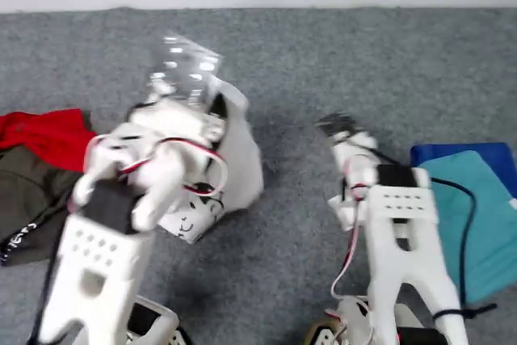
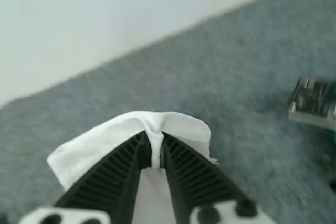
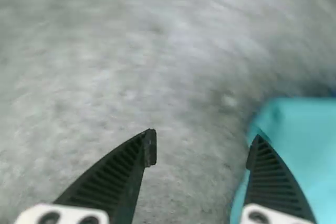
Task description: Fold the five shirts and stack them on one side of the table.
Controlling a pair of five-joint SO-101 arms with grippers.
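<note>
My left gripper is shut on a fold of the white shirt and holds it up off the grey table. In the high view that white shirt hangs beside the left arm, left of centre. My right gripper is open over bare carpet, one finger next to the edge of the teal shirt. The high view shows the right gripper near the middle, left of the folded teal shirt lying on a blue shirt. A red shirt and a dark olive shirt lie crumpled at the left edge.
The grey carpeted table meets a pale wall at the back. The right arm's gripper shows far off in the left wrist view. Both arm bases stand at the front edge.
</note>
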